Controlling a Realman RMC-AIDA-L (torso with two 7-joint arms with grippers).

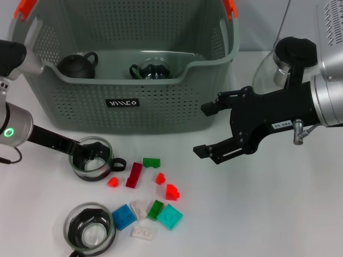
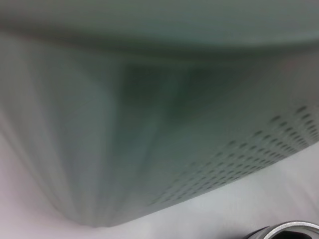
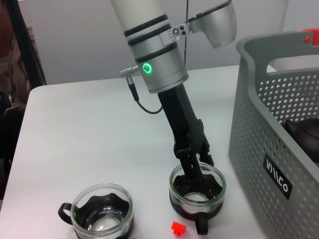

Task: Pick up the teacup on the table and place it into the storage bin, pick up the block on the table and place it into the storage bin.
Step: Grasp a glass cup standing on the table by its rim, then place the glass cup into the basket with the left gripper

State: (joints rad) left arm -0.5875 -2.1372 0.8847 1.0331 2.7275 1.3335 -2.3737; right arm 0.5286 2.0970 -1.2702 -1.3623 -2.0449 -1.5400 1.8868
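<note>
Before 1 storage bin [image 1: 134,101], left gripper [image 1: 91,156] grips 1 of 2 teacups [image 1: 92,159]; right gripper [image 1: 206,128] spread.

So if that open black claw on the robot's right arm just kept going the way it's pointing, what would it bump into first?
The right gripper hangs open above the table, pointing toward the robot's left, just in front of the storage bin. Straight on, it would probably reach the left gripper at the teacup first, though depth is unclear.
</note>
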